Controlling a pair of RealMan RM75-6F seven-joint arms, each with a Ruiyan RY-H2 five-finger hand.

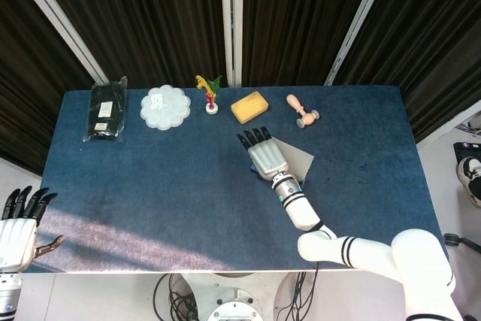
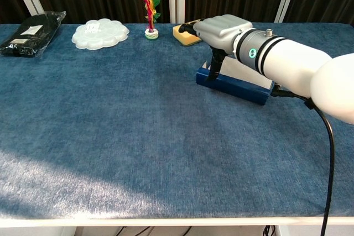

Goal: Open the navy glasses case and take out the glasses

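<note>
The right hand [image 1: 264, 157] lies flat, fingers extended together, over the navy glasses case [image 2: 235, 84], its thumb touching the case's near-left end. The case sits right of the tabletop's centre, toward the far edge, near the yellow sponge [image 1: 249, 106]. The left hand [image 1: 20, 223] hangs spread, holding nothing, off the near-left corner.

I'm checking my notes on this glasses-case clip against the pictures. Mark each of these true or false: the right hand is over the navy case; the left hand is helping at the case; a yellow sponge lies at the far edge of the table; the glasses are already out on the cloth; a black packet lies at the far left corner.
1. The right hand is over the navy case: true.
2. The left hand is helping at the case: false; it hangs at the table's near left corner, holding nothing.
3. A yellow sponge lies at the far edge: true.
4. The glasses are out on the cloth: false; no glasses show on it.
5. A black packet lies at the far left corner: true.
</note>
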